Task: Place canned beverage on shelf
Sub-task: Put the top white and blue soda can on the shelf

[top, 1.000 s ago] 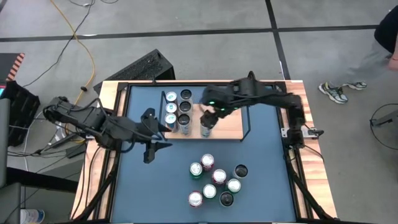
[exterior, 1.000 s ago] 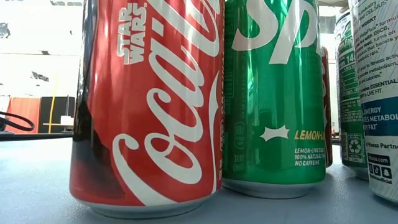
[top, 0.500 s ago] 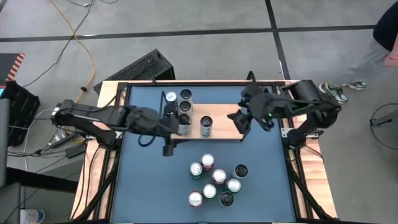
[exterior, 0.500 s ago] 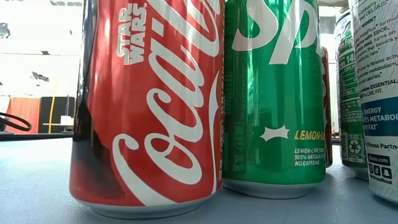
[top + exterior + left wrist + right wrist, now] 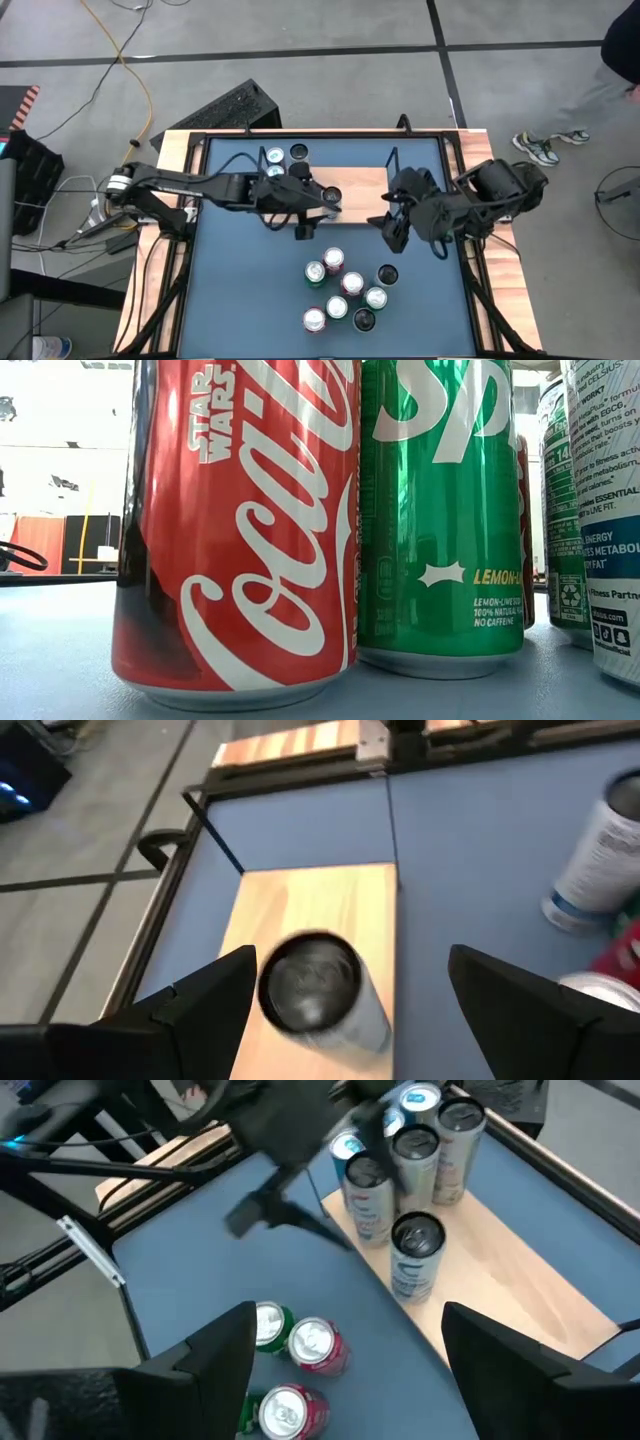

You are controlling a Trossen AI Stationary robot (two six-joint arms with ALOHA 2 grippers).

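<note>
The shelf is a light-wood board with a thin black wire frame, lying on the blue tabletop. Several cans stand at its left end. One more can stands upright alone at its middle. My left gripper reaches in from the table's left and is open. In the left wrist view that lone can shows between and beyond its fingers, with no touch visible. My right gripper hovers open over the shelf's right end with nothing between its fingers.
Several loose cans stand upright on the blue tabletop toward the near edge. The low view shows a red cola can and a green lemon-lime can close up. Black rails frame the table. A person's shoes show beyond the right edge.
My right gripper has drawn back from the lone can toward the table's right edge, then somewhat toward the near edge. The can stays upright on the shelf. My left gripper has swung toward the right along the shelf's near side, up to that can.
</note>
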